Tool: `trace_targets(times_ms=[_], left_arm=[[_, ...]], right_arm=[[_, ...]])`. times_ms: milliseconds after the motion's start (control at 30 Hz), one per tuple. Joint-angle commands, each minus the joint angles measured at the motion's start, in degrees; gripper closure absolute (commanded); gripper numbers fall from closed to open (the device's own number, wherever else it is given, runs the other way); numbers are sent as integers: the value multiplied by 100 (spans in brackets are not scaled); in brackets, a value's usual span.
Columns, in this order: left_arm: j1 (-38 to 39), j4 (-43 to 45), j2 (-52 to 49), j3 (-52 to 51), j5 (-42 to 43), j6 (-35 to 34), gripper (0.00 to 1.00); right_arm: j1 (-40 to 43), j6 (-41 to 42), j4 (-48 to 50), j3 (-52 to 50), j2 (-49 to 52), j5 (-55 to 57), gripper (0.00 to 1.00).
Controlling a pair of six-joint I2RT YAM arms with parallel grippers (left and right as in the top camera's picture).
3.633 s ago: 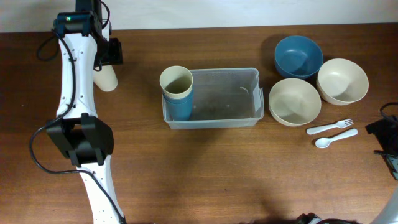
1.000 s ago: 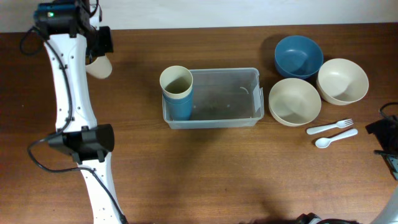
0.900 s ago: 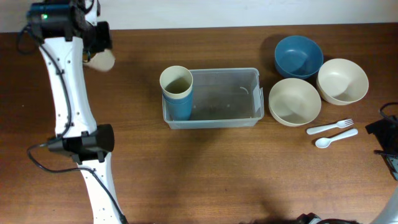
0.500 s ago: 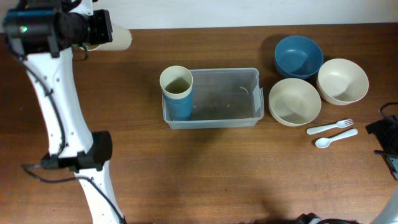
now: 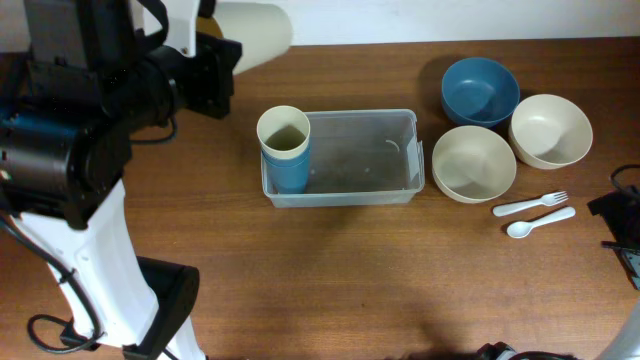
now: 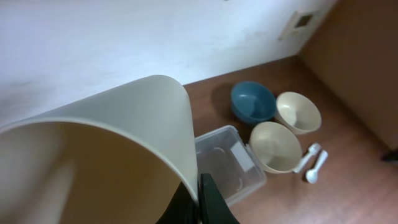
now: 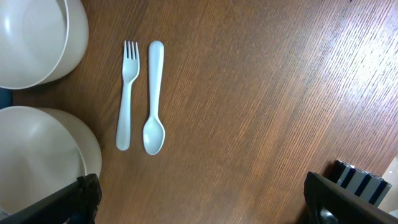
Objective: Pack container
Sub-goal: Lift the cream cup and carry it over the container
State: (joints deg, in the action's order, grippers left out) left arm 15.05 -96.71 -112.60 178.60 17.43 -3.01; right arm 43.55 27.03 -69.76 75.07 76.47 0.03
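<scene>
The clear container (image 5: 360, 150) sits mid-table, with a blue cup (image 5: 285, 165) holding a cream cup standing in its left end. My left gripper (image 5: 215, 55) is raised high behind and left of it, shut on the rim of another cream cup (image 5: 252, 30). In the left wrist view the black fingers (image 6: 208, 202) pinch the wall of that cup (image 6: 106, 155), and the container (image 6: 233, 162) lies far below. My right gripper (image 7: 208, 205) hovers open over bare wood near the table's right edge (image 5: 620, 225).
A blue bowl (image 5: 480, 90) and two cream bowls (image 5: 473, 163) (image 5: 550, 130) stand right of the container. A white fork (image 7: 127, 93) and spoon (image 7: 153, 96) lie side by side in front of the bowls, just ahead of the right gripper.
My left arm has lifted the cream cup from the table's far left, risen toward the camera and carried it right, toward the container. The right arm has not moved.
</scene>
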Motion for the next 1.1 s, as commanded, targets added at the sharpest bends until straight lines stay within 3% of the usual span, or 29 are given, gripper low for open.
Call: trace_targets(times_ms=[0,267,667,1067], left_arm=[[214,0,-22,-302,33,4,98],[321,0,-20,-1388,-184,4,98],[343,0,334,-1556,-181,2,98],[343,0,763,-2761,-181,4,98]], right_arm=[[35,48,17,-20,11,68,1],[35,48,17,-20,11,68,1],[35,48,17,-20,11,68,1],[35,48,17,-20,11,68,1]])
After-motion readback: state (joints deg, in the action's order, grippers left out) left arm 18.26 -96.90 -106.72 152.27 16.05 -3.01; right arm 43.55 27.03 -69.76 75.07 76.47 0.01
